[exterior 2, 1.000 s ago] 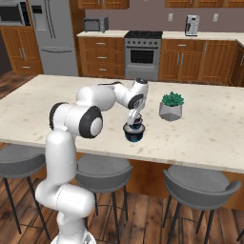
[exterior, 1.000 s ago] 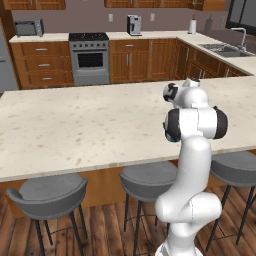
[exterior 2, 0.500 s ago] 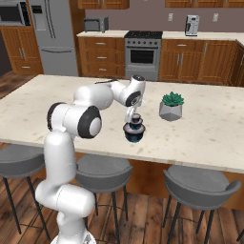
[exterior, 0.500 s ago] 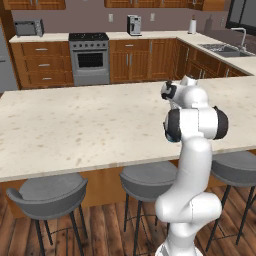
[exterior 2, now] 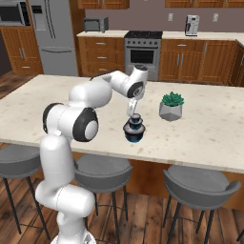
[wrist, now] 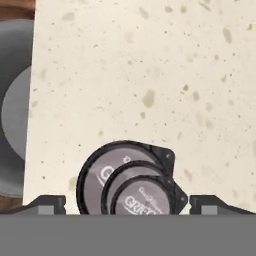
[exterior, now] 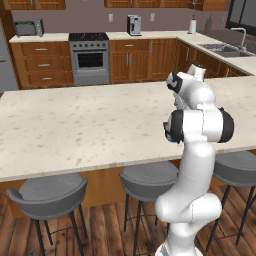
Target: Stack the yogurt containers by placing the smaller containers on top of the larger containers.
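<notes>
Three yogurt containers (exterior 2: 134, 129) stand nested in one stack on the worktop (exterior 2: 209, 128), widest at the bottom, mid-sized on it, tiniest on top. In the right base view the stack sits directly below the end effector (exterior 2: 131, 113), at its 6 o'clock, near the worktop's front edge.

Hand view, left to right: left fingertip (wrist: 46, 205) at 9 o'clock of the stack; widest container (wrist: 95, 177); mid-sized container (wrist: 120, 180); tiniest container (wrist: 145, 200) with a pale printed top; right fingertip (wrist: 212, 205) at 3 o'clock. Both fingertips stand clear of the cups.

Surface: pale speckled stone worktop. One green potted plant (exterior 2: 171, 106) at 2 o'clock of the stack, apart from it. Grey stools (exterior 2: 102, 171) under the front edge. Room: wooden cabinets, a steel stove (exterior 2: 143, 53), a refrigerator (exterior 2: 56, 35).

End effector: released, jaws spread wide, holding nothing, touching nothing.
</notes>
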